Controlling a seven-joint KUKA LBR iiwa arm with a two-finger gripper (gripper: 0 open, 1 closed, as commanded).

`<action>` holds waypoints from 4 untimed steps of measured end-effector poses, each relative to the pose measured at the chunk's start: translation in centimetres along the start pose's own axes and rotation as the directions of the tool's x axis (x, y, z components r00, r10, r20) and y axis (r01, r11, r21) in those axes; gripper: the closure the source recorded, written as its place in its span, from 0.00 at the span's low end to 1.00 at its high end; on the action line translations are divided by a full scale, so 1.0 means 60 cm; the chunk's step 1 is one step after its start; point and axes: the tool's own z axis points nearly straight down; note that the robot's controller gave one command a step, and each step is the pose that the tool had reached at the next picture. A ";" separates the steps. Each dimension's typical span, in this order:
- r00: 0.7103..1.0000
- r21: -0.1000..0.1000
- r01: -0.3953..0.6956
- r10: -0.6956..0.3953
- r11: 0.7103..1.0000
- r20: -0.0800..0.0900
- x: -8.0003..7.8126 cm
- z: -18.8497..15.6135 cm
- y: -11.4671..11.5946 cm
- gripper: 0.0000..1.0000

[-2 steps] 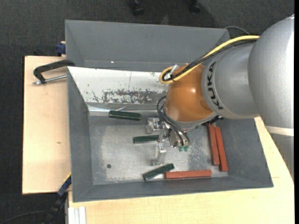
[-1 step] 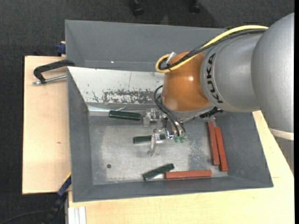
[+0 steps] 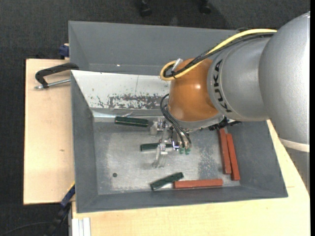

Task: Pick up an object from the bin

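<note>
You have the jaws low at the middle of the grey bin [image 3: 81, 146], beside a short dark green stick [image 3: 147, 147] lying there. Whether they are spread or pressed together, you cannot tell.

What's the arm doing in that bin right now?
The arm reaches in from the right, its gripper low over the middle of the bin, right at a short dark green stick. Whether it has hold of it can't be told. A second green stick lies near the back wall, a third green stick at the front beside a red stick, and two red sticks lie along the right wall.
</note>
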 end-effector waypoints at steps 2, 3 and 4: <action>1.000 0.000 -0.021 0.021 1.000 0.000 -0.019 0.052 -0.013 0.00; 1.000 0.000 -0.021 0.021 1.000 0.000 -0.019 0.052 -0.013 1.00; 1.000 -0.002 -0.020 0.020 1.000 0.012 -0.024 -0.053 -0.010 1.00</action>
